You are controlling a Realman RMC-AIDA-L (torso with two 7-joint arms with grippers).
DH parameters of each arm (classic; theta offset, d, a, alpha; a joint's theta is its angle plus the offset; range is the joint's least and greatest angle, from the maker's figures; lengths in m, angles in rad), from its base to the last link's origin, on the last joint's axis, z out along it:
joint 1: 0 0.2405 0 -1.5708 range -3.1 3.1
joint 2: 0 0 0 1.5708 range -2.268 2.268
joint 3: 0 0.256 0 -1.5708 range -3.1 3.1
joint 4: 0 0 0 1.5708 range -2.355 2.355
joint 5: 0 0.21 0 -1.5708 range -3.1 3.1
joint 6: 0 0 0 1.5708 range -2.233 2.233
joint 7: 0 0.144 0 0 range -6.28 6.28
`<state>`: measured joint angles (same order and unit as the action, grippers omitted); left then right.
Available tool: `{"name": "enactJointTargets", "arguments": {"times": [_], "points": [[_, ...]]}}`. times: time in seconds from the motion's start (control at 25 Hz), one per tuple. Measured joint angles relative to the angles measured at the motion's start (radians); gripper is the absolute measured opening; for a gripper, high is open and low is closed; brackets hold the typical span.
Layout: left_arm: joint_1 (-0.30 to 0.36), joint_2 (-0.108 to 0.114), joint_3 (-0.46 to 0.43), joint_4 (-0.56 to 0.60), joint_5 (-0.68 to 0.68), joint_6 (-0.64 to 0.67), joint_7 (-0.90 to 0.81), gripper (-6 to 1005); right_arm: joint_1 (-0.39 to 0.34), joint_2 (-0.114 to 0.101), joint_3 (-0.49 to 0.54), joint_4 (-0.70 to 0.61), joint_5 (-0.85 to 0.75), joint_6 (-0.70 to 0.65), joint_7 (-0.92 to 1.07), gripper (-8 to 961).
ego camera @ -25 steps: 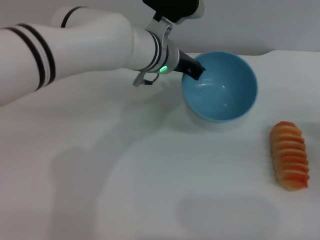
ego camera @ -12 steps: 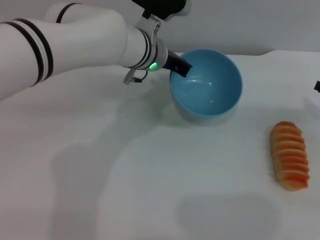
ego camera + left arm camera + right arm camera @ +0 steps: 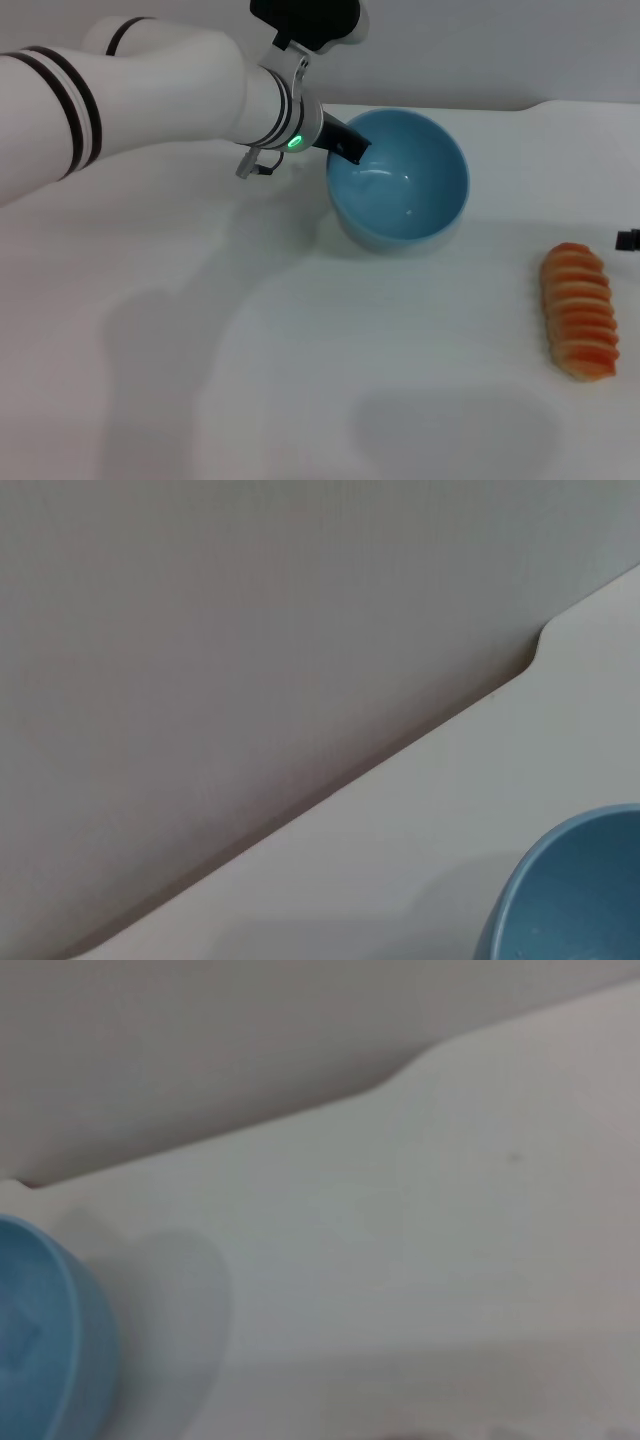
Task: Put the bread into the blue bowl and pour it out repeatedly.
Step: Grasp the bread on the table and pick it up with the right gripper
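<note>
One bread lies on the white desk at the near right, ridged orange-and-cream top up, its length running near to far. It lies alone, well apart from everything else, with nothing gripping it. One bowl, light blue and glossy, stands farther back and to the left of the bread, near the middle of the desk, its opening up and nothing inside it. The left gripper reaches in from the left on a white arm with two black bands, a green light glowing at the wrist; its dark jaws are clamped on the bowl's far-left rim, one dark finger showing just inside the rim. The left wrist view shows a slice of the bowl at one corner, with the desk's far edge and a grey wall behind. A small dark piece of the right gripper shows at the right edge of the head view, just beyond the bread and not touching it; whether its jaws are apart or together I cannot tell. The right wrist view shows the bowl from the side.
</note>
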<state>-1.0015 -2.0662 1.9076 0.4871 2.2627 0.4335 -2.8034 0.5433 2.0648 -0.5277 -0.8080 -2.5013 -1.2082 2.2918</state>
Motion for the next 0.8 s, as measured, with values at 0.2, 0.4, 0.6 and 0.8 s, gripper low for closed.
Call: {"name": "enactJointTargets", "arguments": {"times": [0.2, 0.4, 0.6, 0.8], "points": [[0.006, -0.002, 0.007, 0.004, 0.000, -0.001, 0.000, -2, -0.007, 0.002, 0.008, 0.016, -0.026, -0.018, -0.022, 687], [0.007, -0.005, 0.008, 0.007, 0.000, -0.013, 0.000, -2, -0.012, 0.006, 0.005, 0.061, 0.040, -0.023, -0.122, 688], [0.008, -0.005, 0.003, 0.008, 0.000, -0.019, 0.000, -1, -0.014, 0.001, 0.005, 0.098, 0.070, -0.015, -0.161, 687], [0.008, -0.005, 0.004, 0.008, -0.001, -0.026, -0.001, -1, -0.011, -0.002, 0.005, 0.102, 0.045, -0.009, -0.107, 687]]}}
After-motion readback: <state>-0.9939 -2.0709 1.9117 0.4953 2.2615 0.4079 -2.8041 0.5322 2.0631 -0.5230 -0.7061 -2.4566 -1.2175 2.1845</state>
